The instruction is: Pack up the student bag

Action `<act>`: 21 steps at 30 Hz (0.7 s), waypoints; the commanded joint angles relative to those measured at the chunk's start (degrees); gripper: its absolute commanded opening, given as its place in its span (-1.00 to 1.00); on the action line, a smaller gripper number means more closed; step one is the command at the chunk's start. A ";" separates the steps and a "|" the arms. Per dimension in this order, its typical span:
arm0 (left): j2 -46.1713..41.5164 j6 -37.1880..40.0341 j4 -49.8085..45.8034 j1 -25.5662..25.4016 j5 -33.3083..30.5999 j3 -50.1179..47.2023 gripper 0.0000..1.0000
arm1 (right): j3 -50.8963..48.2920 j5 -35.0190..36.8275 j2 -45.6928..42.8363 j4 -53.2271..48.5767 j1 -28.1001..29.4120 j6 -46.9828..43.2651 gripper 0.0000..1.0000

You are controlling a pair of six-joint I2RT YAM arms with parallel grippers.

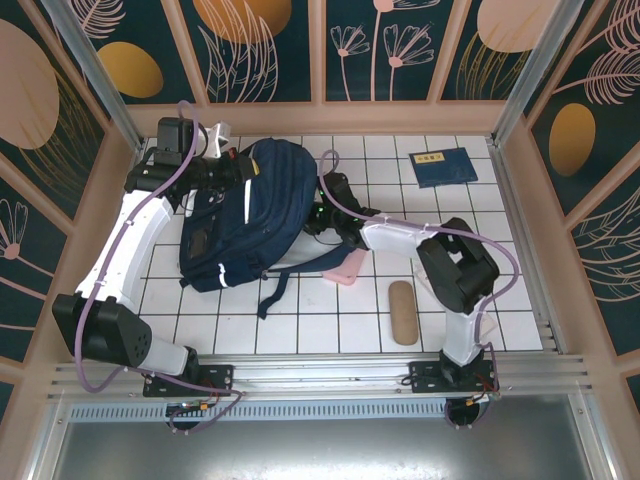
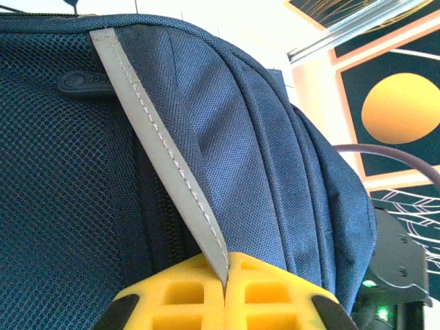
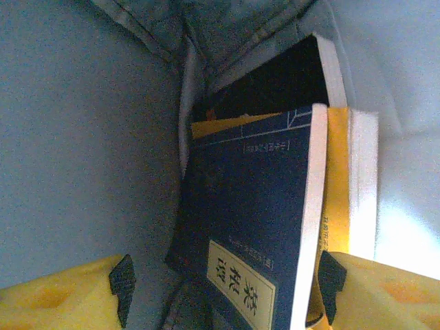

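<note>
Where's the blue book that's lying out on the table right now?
In the top view, the blue book lies flat near the far right corner of the table, well right of the student bag and apart from it.

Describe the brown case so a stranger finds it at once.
Start at the big navy student bag on the white tiled table. Right of it, toward the near edge, lies the brown case. It alone is long, round-ended and tan; the pink item beside it is flat, the blue book farther back.
</note>
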 commanded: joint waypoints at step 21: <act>2.50 -0.83 18.61 -1.65 -17.70 -14.37 -1.00 | 3.22 8.78 -9.43 -22.66 -32.58 -18.82 0.21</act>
